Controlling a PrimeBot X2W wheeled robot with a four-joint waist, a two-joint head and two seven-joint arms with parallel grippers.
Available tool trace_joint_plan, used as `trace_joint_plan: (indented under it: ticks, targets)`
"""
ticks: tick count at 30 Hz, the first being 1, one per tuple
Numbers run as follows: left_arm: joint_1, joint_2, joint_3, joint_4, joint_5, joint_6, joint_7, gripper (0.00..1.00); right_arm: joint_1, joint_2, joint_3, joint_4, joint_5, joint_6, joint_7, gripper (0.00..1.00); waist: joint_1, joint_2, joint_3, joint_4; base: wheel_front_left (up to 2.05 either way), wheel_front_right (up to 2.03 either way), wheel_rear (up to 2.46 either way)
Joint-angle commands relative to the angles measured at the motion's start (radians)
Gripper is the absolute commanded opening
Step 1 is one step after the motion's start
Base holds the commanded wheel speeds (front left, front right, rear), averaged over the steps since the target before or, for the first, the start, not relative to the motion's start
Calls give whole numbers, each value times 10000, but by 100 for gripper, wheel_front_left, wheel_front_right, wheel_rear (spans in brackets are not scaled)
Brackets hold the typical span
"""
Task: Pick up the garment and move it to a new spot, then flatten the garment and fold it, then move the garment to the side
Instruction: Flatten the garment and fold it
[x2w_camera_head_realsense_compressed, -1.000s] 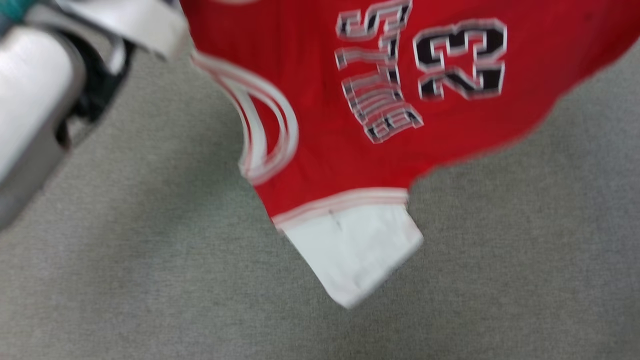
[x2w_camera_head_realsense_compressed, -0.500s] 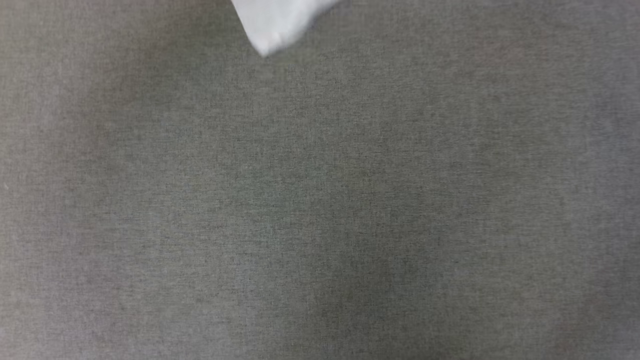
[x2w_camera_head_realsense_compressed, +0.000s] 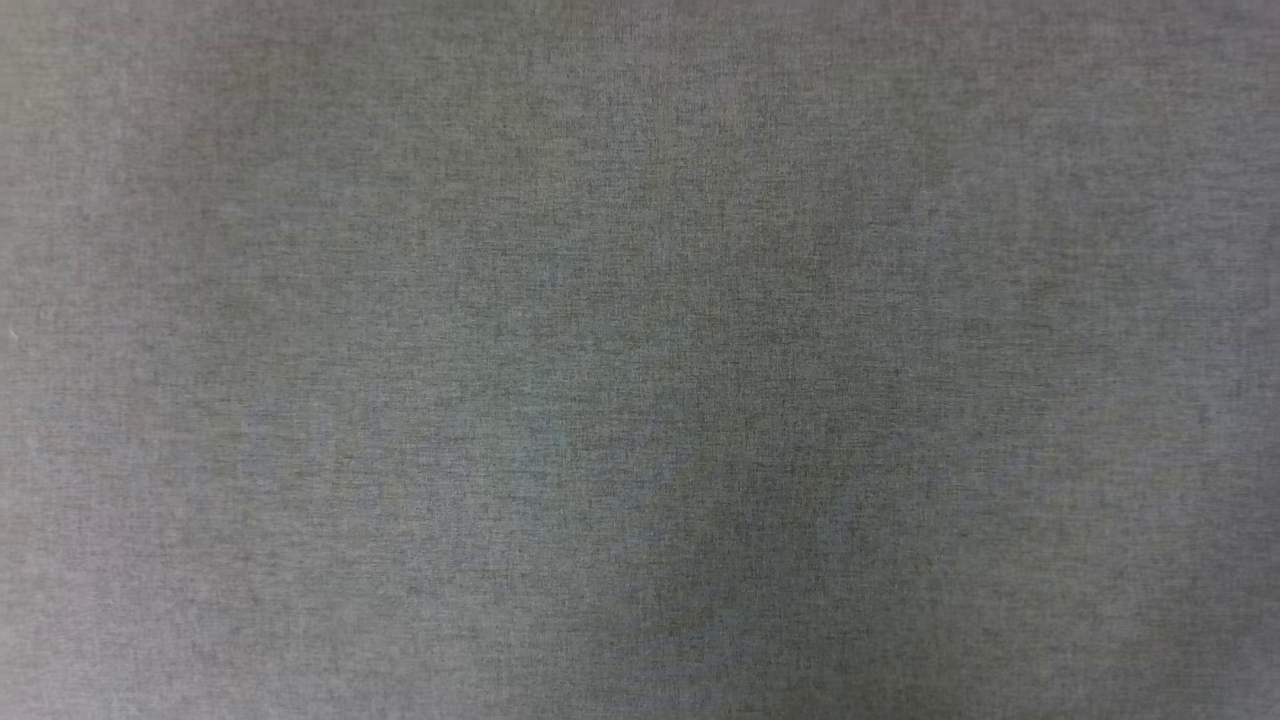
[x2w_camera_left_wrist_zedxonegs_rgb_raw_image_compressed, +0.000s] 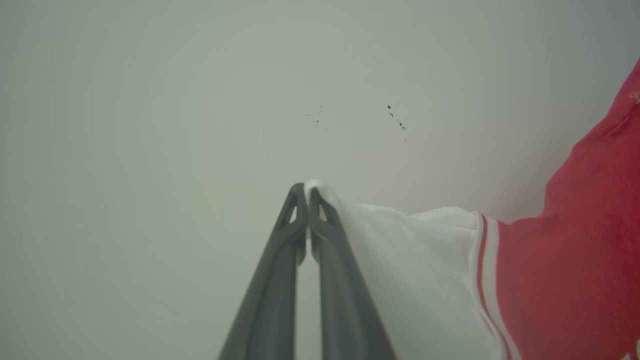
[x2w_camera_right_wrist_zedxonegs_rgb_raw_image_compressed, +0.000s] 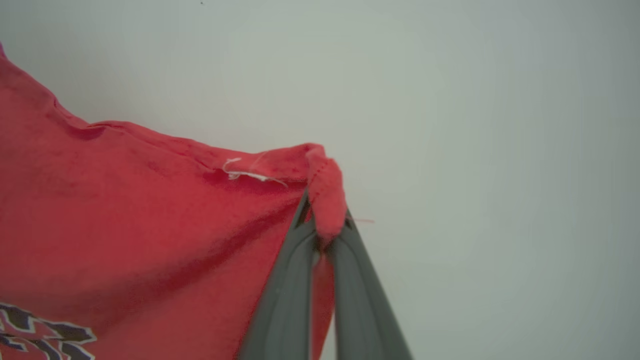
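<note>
While the grey desk (x2w_camera_head_realsense_compressed: 640, 360) is waiting below, the shirt (x2w_camera_right_wrist_zedxonegs_rgb_raw_image_compressed: 125, 215) is hanging between the left gripper (x2w_camera_left_wrist_zedxonegs_rgb_raw_image_compressed: 306, 192), clamping its white sleeve (x2w_camera_left_wrist_zedxonegs_rgb_raw_image_compressed: 410, 260), and the right gripper (x2w_camera_right_wrist_zedxonegs_rgb_raw_image_compressed: 324, 222), clamping a red corner, so both should be lowering evenly, keeping it taut.

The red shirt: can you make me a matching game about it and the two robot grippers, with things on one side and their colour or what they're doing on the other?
Things:
1. left gripper
2. right gripper
3. lettering
4. surface in the head view

Colour or state:
A. black with white edges
B. jaws shut on the shirt's red corner
C. plain grey
D. jaws shut on the shirt's white sleeve

Pairs: 1-D, 2-B, 3-A, 4-C
</note>
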Motion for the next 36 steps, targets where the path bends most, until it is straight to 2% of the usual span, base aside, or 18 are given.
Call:
trace_joint_plan:
  ticks: [1,7,12,21,23,36]
  targets:
    - [191,-31,-59,141,-19,-73,-68,0,43,90,102,158,106,-8,-107,0,-1,0,98,-1,0,0,0]
    - [1153,-238,-231,789,-101,-369,-231,0,919,266,614,785,396,-8,-545,0,-1,0,210,29,0,0,0]
    - [2638,-231,-209,672,-201,-450,-293,0,2228,366,1059,1048,832,-8,-1079,0,-1,0,13,58,0,0,0]
    - [6672,358,348,-1110,-418,-6,-289,0,5177,95,1879,502,1798,-8,-1939,0,-1,0,-861,48,0,0,0]
    - [7166,422,342,-1340,-447,38,-280,0,5523,37,1973,360,1923,-8,-2001,0,-1,0,-992,46,0,0,0]
    - [13296,1716,-68,-4095,-1429,1189,-212,0,10251,-1409,2806,-1667,3271,-8,-1837,0,-1,0,-3011,142,0,0,0]
